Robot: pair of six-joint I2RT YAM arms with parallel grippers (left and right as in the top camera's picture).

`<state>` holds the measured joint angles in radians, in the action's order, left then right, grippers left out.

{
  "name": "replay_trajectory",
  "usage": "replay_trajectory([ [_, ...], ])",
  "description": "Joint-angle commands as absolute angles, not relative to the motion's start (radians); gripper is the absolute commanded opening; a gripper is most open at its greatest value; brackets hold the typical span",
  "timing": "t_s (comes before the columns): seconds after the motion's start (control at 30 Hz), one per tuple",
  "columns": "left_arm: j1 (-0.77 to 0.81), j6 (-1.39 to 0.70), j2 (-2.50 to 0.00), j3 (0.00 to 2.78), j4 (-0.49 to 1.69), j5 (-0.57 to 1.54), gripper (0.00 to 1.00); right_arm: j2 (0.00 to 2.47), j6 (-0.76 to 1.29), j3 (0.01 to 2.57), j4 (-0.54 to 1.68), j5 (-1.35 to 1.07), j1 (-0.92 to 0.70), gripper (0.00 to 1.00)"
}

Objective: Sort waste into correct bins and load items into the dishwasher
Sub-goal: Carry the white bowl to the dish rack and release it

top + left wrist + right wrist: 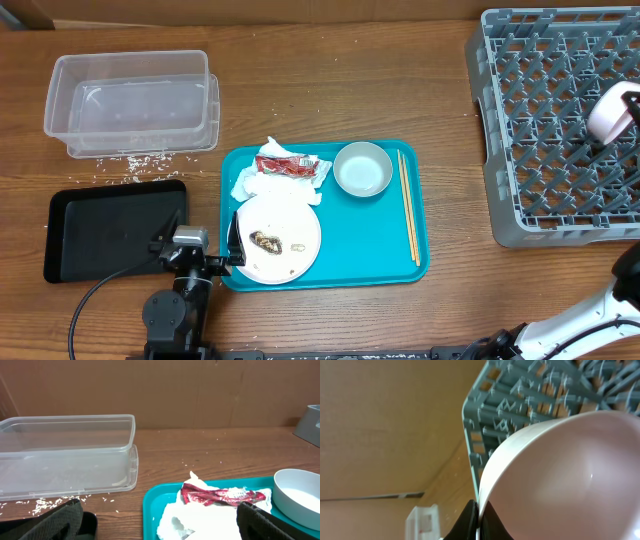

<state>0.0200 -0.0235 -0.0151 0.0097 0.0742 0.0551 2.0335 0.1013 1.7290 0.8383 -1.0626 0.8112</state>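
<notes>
Right wrist view: the right gripper (479, 510) is pressed together on the rim of a white bowl (560, 475). It is only a thin edge pinch, and the bowl hangs tilted over the right side of the grey dish rack (540, 120); I cannot tell whether it touches the pegs. That hold is my concern. A jolt, or the rim catching a peg, could twist the bowl loose, and a release from height could leave it bouncing or skewed across the grid. The left gripper (160, 527) stands spread wide at the teal tray (420, 255), just beside the plate (290, 225) and napkin (262, 182). A careless advance could shove both and scatter the food scraps (268, 240).
</notes>
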Motion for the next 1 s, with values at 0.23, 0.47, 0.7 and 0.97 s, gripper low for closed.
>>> replay_trajectory([
  [0.23,0.023,-0.033,-0.004,0.005,0.075,0.044,1.0,2.072,0.079,1.718,0.966,-1.08,0.852,0.04],
  [0.47,0.023,-0.033,-0.004,0.005,0.075,0.044,1.0,2.039,0.081,1.719,1.1,-1.033,0.916,0.05],
  [0.7,0.023,-0.033,-0.004,0.005,0.075,0.044,1.0,1.887,0.104,1.719,1.229,-0.896,0.932,0.17],
  [0.97,0.023,-0.033,-0.004,0.005,0.075,0.044,1.0,1.782,0.24,1.719,1.22,-0.659,0.931,0.35],
])
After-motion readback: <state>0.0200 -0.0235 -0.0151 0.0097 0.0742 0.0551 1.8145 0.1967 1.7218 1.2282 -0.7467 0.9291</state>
